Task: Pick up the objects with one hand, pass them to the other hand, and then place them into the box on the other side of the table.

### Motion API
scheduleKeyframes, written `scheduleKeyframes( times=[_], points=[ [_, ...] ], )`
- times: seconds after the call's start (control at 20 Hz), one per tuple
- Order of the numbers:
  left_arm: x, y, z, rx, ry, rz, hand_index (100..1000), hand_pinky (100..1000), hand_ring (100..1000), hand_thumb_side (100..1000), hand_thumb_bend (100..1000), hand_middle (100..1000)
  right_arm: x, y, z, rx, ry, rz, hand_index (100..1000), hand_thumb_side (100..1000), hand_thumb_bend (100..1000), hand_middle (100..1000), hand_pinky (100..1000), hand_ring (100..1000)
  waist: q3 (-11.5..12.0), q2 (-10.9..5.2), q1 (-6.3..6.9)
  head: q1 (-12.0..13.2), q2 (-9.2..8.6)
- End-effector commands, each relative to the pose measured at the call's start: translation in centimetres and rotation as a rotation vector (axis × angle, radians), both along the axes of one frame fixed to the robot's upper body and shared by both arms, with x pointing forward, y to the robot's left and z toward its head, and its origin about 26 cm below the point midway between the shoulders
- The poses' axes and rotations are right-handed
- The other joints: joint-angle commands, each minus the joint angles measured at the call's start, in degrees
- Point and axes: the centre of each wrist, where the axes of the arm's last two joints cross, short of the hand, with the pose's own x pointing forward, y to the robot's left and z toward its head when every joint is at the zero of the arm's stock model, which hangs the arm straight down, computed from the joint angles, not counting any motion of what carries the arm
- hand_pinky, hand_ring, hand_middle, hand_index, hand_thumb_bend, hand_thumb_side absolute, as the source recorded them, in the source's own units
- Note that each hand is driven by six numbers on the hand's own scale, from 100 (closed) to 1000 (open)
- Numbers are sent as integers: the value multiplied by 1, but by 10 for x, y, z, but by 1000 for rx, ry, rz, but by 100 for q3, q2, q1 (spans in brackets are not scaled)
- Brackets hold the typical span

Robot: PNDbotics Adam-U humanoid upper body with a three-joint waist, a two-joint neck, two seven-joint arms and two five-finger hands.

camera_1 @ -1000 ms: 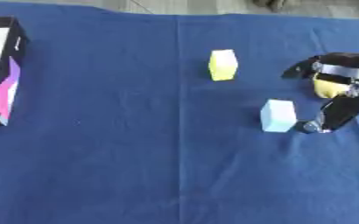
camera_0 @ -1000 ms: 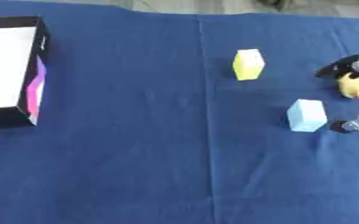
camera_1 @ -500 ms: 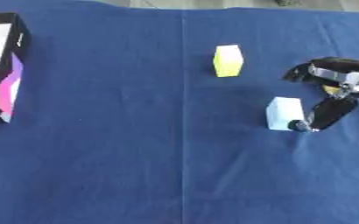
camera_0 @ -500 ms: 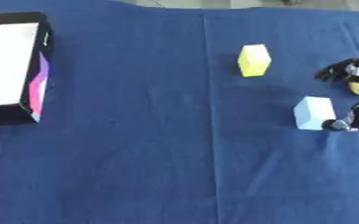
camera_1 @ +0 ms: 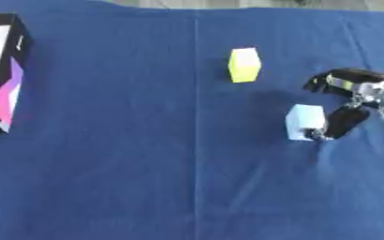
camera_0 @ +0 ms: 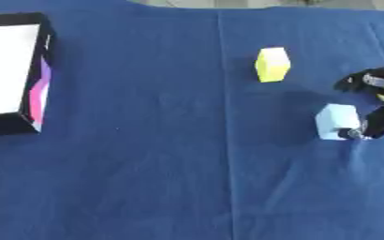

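We see a worktop (camera_0: 146, 178) covered in a deep blue cloth, viewed from above. Our landmark is the pale blue block (camera_1: 305, 122), which sits on the cloth toward the right side.

Over the last second our right hand (camera_1: 352, 101) has come in closer to the pale blue block. A second ago its lower finger hung a little off the block's right face; now that finger (camera_1: 343, 123) rests against the block's lower right edge, while the upper fingers arch above and to the right of the block. The hand is spread around the block, not yet pinching it. A yellow object that showed inside the hand's curl a second ago now appears only as a sliver right of the block, and we cannot tell whether the hand holds it. We judge this as the start of the pickup: the grasp is being lined up, and the pass and the placing are all still ahead.

A yellow-green block (camera_0: 272, 64) stands up and to the left of the pale blue block, well apart from it. The box (camera_0: 33, 117), black-walled with a white inside and pink and purple on its side, lies far to the left of the pale blue block, at the worktop's edge. Our left hand is out of sight. Only a thin grey strip of room shows beyond the cloth's far edge.
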Motion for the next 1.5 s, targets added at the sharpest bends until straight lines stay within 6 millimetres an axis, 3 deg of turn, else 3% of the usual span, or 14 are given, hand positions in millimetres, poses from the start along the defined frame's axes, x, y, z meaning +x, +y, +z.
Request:
scheduleKeyframes(
  times=[0.05,0.25,0.4,0.55,0.85,1.15,1.5],
  points=[
    [-2,-2,10,8,-33,-20,960,714,754,893,227,808,3,-7,4,-40,-10,-23,893,133,492,834,903,888,11,-78,13,-27,-94],
    [-3,-3,11,6,-37,-25,960,714,755,893,227,808,7,-9,0,-56,11,-23,878,124,479,805,900,879,30,-61,15,-42,-98],
    [-3,-3,10,5,-36,-23,960,714,755,893,228,808,7,-6,1,-14,-5,-9,729,100,305,617,878,821,25,-69,13,-39,-77],
    [-2,-3,10,7,-35,-23,960,714,756,893,228,808,6,-3,1,45,-25,5,597,100,131,496,852,747,19,-87,3,-31,-60],
    [-2,-3,10,9,-34,-23,959,714,755,890,228,806,2,0,5,131,-75,-12,542,100,137,442,837,682,-16,-133,-7,-27,-47],
    [-5,-3,21,40,-68,-28,957,714,757,858,213,805,-24,29,41,273,-312,33,551,100,100,445,821,640,-94,-205,7,7,-65],
    [-21,-3,80,280,-186,-47,947,721,763,794,136,804,-23,70,52,482,-586,103,571,100,100,461,814,621,-116,-359,141,64,59]
  ],
)
